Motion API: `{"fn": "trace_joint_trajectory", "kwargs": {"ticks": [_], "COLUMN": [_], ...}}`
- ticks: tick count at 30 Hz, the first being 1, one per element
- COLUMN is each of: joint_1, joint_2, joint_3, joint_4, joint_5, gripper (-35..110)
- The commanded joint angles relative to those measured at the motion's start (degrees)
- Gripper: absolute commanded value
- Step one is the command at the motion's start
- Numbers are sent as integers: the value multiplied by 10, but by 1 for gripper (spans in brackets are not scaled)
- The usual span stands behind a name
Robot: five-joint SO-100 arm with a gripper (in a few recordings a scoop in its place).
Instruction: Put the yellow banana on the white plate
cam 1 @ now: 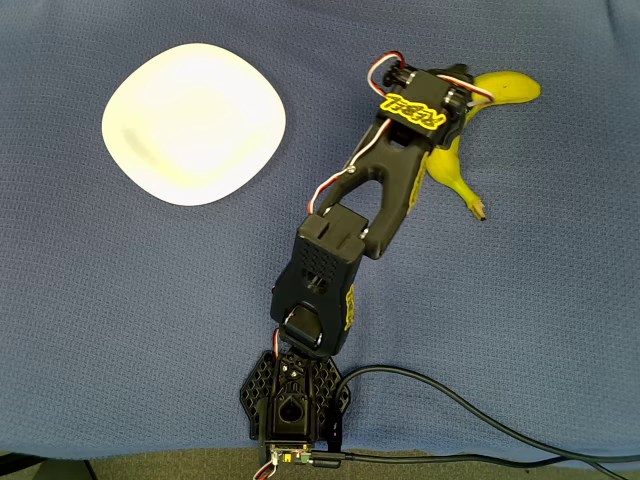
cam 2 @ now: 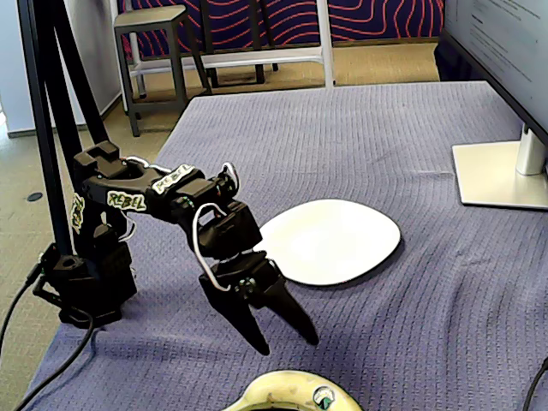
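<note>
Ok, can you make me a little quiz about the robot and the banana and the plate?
1. True or false: the yellow banana lies on the white plate.
2. The gripper is: A) open, B) shut on the banana, C) shut on the plate.
3. Fill in: the cloth on the table is ____ in the overhead view.

Key: 1. False; the banana lies on the cloth, apart from the plate. 2. A; the fingers are spread above the banana. 3. Blue.

In the fixed view the black arm reaches low from centre-left toward lower centre, its gripper [cam 2: 287, 340] pointing downward, jaws spread apart.
</note>
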Motion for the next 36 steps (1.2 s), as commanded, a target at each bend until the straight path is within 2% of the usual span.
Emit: {"fn": "trace_joint_trajectory", "kwargs": {"ticks": [1, 3, 5, 6, 13, 19, 22, 27, 36], "joint_1": [10, 25, 43, 50, 71, 62, 53, 34, 43], "joint_2": [64, 83, 94, 95, 67, 28, 11, -37, -136], "joint_3": [5, 59, 111, 122, 104, 25, -11, -93, -197], "joint_4": [-43, -136, -230, -243, -125, 15, 73, 163, 189], "joint_5": [47, 57, 121, 138, 267, 474, 537, 592, 626], "gripper": [36, 36, 38, 37, 36, 36, 37, 41, 41]}}
